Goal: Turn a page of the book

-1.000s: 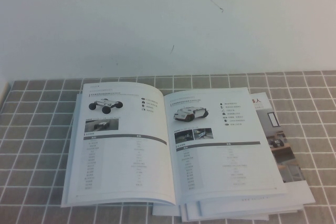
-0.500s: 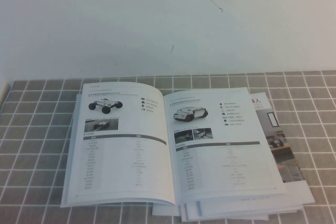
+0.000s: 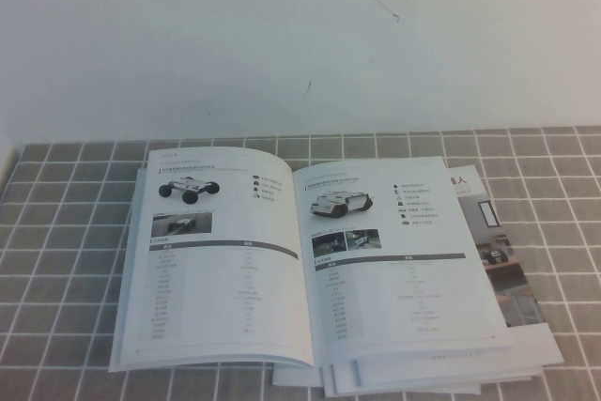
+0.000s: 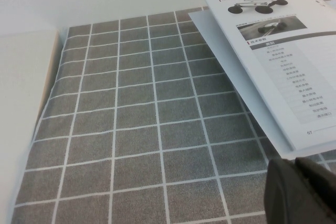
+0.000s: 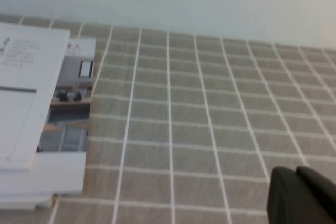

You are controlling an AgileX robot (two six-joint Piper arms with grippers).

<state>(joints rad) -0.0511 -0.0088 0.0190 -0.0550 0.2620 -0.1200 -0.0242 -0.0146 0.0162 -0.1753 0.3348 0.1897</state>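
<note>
The right gripper (image 5: 302,192) is clenched shut with nothing in it, and it hangs low over the checked cloth (image 5: 210,114), well to the right of the book (image 5: 37,103). The left gripper (image 4: 302,190) waits on the other side, near the book's left page corner; its fingers are shut. From above, neither arm is in sight. The book (image 3: 310,269) lies open and flat near the front of the table, on top of other brochures (image 3: 512,269), its spine running away from the robot. I think the left gripper is the nearer one, but a page must be taken at a free outer edge.
</note>
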